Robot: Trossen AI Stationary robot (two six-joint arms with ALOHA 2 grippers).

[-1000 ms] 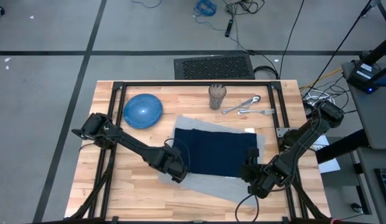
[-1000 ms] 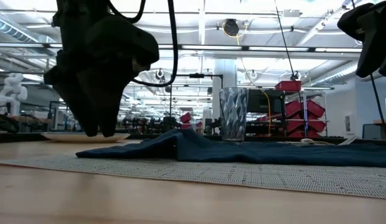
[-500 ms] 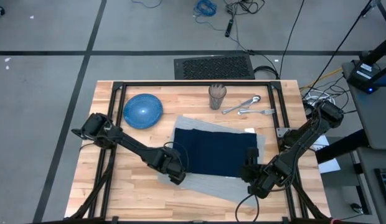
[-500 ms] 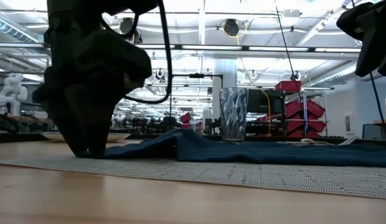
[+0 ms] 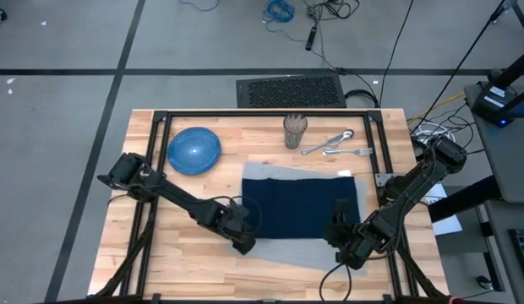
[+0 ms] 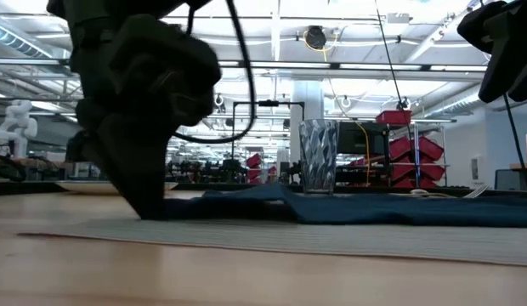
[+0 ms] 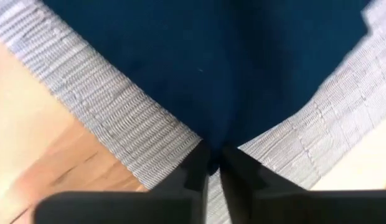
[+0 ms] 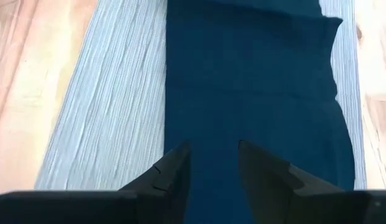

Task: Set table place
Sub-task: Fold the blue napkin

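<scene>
Now my left gripper [image 7: 211,167] is pinched on the corner of the navy napkin [image 5: 300,206], down at the near left of the grey placemat [image 5: 292,252].

Its fingers [image 7: 194,171] are pressed together with blue cloth caught between them, tips down on the placemat weave. My right gripper [image 8: 213,163] hangs well above the napkin's near right edge, fingers apart, gripping nothing. The napkin lies on the placemat, which sits mid-table [image 5: 186,262], grey showing on every side. Beyond it I see the blue plate [image 5: 193,150] far left, a glass [image 5: 295,131] and cutlery [image 5: 336,144] right of centre.
</scene>
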